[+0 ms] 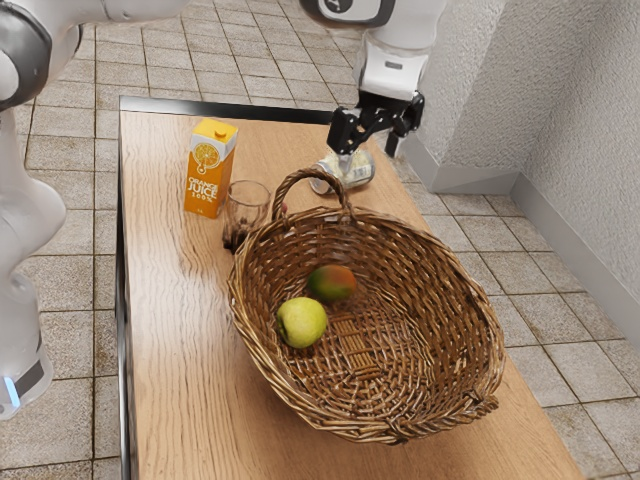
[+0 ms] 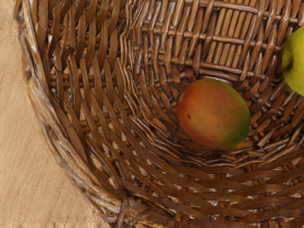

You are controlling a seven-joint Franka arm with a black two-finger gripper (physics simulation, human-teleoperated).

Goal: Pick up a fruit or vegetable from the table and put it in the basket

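Observation:
My gripper [image 1: 369, 150] is near the far edge of the table in the exterior view, above a can and beyond the basket's handle. Its two fingers stand apart, open, with nothing seen held between them. The wicker basket [image 1: 455, 265] holds a red-green mango [image 1: 331, 284] and a yellow-green apple [image 1: 302, 322], resting close together inside. From the wrist view, the mango [image 2: 213, 114] lies on the woven bottom near the basket's wall [image 2: 90, 109], with part of the apple [image 2: 295, 61] beside it.
An orange juice carton [image 1: 210, 168] stands upright on the wooden table [image 1: 165, 330]. Beside it is a clear glass [image 1: 247, 205], with something dark low down near the basket. The can [image 1: 352, 172] lies behind the basket's raised handle [image 1: 311, 176].

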